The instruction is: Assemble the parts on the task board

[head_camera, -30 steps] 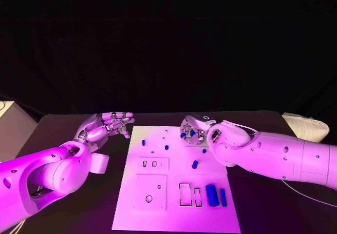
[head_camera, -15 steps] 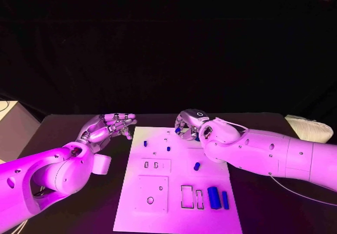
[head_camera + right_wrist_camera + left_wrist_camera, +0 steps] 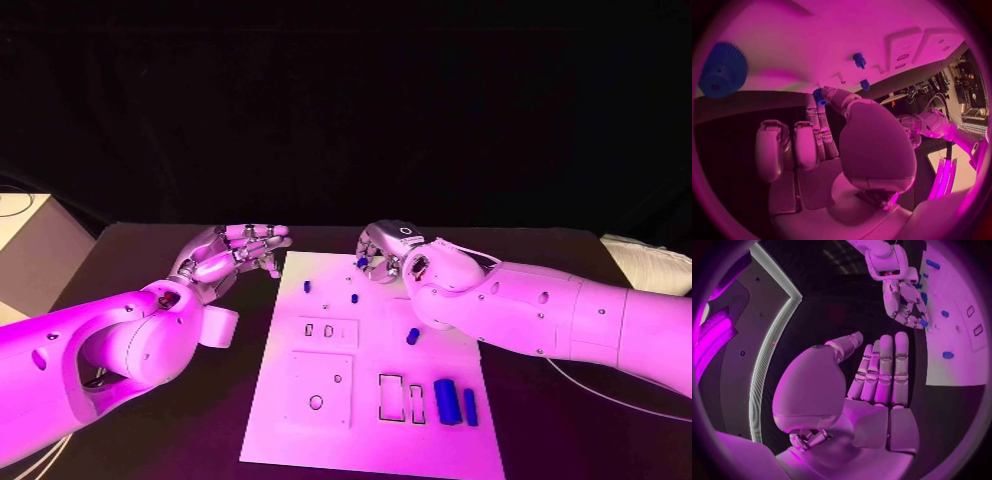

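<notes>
Pinching a small blue part [image 3: 819, 96], right hand [image 3: 382, 257] above task board [image 3: 368, 420].

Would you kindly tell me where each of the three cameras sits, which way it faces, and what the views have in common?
Head view: on the robot's head, looking down at the white rectangular task board; both arms enter.
Left wrist view: behind the left hand, open beside the board; the right hand shows beyond.
Right wrist view: behind the right hand, which pinches a small blue part at the board's far edge.
Shared: all three show the board and the right hand.
</notes>
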You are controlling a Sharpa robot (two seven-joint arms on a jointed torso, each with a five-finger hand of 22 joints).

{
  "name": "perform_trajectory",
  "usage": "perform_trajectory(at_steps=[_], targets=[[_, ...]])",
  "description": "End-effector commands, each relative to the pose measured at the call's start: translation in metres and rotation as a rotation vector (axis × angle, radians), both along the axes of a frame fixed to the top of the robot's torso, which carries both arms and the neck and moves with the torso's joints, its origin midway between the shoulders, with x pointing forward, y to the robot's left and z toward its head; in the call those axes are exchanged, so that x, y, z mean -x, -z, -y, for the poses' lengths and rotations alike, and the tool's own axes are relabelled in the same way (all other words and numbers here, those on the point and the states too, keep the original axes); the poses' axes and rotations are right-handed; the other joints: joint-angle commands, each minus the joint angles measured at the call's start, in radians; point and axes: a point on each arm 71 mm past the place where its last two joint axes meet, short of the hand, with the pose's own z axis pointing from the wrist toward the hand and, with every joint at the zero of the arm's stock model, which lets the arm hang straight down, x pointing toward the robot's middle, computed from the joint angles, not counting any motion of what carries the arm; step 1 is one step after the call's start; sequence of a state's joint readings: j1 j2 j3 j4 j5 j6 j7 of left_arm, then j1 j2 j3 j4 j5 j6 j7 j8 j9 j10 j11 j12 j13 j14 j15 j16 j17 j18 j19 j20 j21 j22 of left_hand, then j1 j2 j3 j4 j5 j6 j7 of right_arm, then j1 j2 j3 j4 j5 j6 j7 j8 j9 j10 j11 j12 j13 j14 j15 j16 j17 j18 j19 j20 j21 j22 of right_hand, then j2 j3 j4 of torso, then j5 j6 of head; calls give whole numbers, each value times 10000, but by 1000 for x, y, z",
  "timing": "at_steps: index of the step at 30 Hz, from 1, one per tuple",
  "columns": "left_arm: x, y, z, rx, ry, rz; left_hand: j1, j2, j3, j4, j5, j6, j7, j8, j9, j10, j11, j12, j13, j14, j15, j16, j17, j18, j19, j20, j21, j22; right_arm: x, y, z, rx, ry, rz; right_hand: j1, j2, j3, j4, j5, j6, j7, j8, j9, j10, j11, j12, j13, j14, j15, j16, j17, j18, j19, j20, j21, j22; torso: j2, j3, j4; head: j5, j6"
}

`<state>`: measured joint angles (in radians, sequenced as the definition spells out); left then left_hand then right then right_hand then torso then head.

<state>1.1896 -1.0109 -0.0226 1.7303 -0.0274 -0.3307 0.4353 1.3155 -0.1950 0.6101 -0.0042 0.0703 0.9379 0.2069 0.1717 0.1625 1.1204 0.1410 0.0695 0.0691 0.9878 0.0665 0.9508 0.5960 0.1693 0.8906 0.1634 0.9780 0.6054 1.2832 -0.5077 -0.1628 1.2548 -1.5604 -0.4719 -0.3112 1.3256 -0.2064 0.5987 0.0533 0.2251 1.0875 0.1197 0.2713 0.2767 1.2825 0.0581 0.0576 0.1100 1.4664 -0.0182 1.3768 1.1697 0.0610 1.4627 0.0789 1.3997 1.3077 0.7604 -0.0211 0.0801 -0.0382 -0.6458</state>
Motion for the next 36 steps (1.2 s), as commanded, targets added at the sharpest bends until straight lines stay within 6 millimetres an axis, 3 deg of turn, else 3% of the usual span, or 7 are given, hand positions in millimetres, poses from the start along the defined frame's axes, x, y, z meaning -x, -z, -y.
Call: perform_trajectory(at_steps=[1,5,15,36], targets=[[0,-2,3,113,196,34,47,-52,18,-42,-62,-52,-18,-22,11,-34,1,-26,2,-29,25,-37,-12,155,-15,10,35,14,-1,1,-1,45,66,136,220,285,5,-35,26,-38,-13,206,1142,133,-47,56,18,357,-75,36,-15,-94,81,-25,17,226,28,1,10,38,-42],[0,-3,3,107,191,40,48,-55,17,-45,-63,-53,-17,-22,12,-36,2,-24,3,-22,24,-36,-19,156,-1,10,56,23,-2,1,-3,53,50,129,213,267,2,-45,24,-47,-13,213,1158,125,-46,54,17,353,-74,32,-29,-91,73,-23,7,213,21,-6,22,17,-127],[-1,-4,2,81,151,62,31,-58,12,-37,-65,-63,-4,-27,12,-47,10,-27,2,-17,28,-38,-29,154,11,11,80,34,-3,1,-5,13,100,200,193,241,-4,-55,12,-67,-10,222,1183,110,-41,51,15,345,-69,20,-64,-83,56,-19,-18,180,40,-2,15,-12,-125],[-3,-6,3,57,147,80,31,-58,12,-37,-65,-63,-4,-27,12,-47,10,-27,2,-17,28,-38,-29,154,11,11,80,34,-6,2,-11,74,54,182,128,194,-1,-57,-71,-148,6,223,1241,54,-21,45,9,325,-54,-5,-139,-70,23,-6,-62,129,81,-1,11,62,-195]])
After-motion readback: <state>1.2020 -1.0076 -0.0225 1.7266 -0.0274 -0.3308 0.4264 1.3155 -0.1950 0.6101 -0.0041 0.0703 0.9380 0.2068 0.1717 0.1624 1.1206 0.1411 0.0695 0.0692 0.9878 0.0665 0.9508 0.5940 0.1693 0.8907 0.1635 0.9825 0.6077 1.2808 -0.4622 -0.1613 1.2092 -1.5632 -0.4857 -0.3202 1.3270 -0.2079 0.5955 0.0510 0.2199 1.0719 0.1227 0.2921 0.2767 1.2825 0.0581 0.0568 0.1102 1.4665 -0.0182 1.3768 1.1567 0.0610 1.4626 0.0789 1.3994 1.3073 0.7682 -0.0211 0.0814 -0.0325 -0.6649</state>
